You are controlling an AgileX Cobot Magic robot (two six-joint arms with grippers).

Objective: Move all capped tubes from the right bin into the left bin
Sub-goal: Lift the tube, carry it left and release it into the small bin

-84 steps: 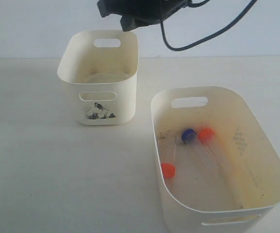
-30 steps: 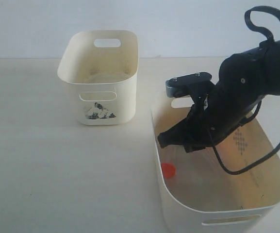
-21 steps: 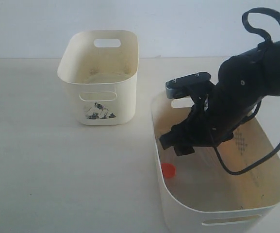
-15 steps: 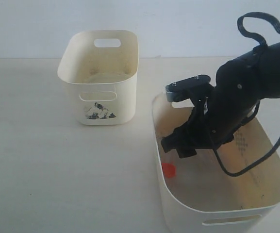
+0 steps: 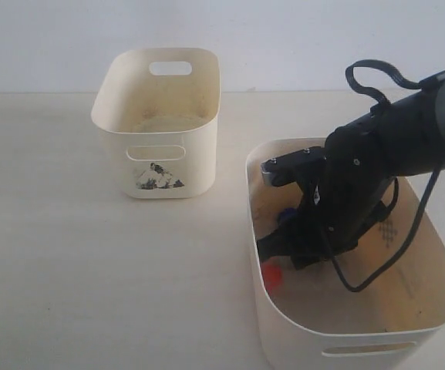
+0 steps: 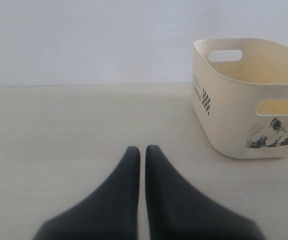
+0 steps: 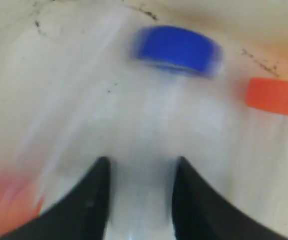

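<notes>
A blue-capped tube (image 7: 153,115) lies flat on the floor of the right bin (image 5: 344,333), in the part near the wall that faces the left bin (image 5: 160,123). In the right wrist view its long axis runs straight out from the right gripper (image 7: 140,167), and the blue cap (image 7: 176,48) is on the end pointing away from the fingers. In the exterior view that cap peeks out just beyond the arm, pointing toward the bin's far wall, while the clear body is hidden under the gripper. The gripper's two dark fingers (image 7: 91,200) stand apart, one on either side of the tube's body. The picture is too blurred to show whether they touch the plastic. An orange-red cap (image 7: 276,96) sits just beside the blue one, and a second orange-red cap (image 5: 271,277) lies close to the bin's near-left wall, its tube hard to make out. The left bin stands upright, well apart on the table (image 5: 91,270), with its mountain sticker (image 5: 159,177) facing forward. The left gripper (image 6: 139,148) hovers low over bare table beside that bin, its fingers together with only a hairline between them.
</notes>
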